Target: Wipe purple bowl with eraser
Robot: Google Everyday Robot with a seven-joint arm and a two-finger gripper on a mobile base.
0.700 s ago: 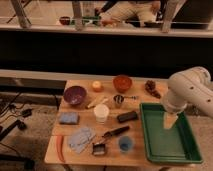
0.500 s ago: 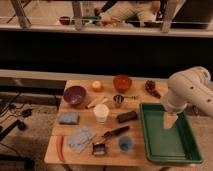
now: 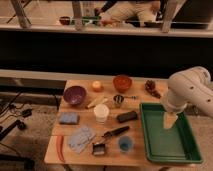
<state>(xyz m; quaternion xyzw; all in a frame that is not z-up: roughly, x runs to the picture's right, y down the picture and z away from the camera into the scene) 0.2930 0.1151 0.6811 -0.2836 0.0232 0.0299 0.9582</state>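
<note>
The purple bowl (image 3: 74,94) sits at the back left of the wooden table (image 3: 141,102). The eraser (image 3: 127,116), a small dark block, lies near the table's middle, just left of the green tray (image 3: 156,150). My gripper (image 3: 170,120) hangs from the white arm (image 3: 187,90) over the tray's back part, pointing down. It is open and holds nothing. It is a short way right of the eraser and far right of the purple bowl.
An orange bowl (image 3: 122,82), a yellow ball (image 3: 96,86), a metal cup (image 3: 118,100) and a brown object (image 3: 151,87) stand at the back. A white cup (image 3: 101,113), a blue pad (image 3: 69,118), a grey cloth (image 3: 81,138), a black-handled brush (image 3: 111,135) and a blue cup (image 3: 125,144) fill the front.
</note>
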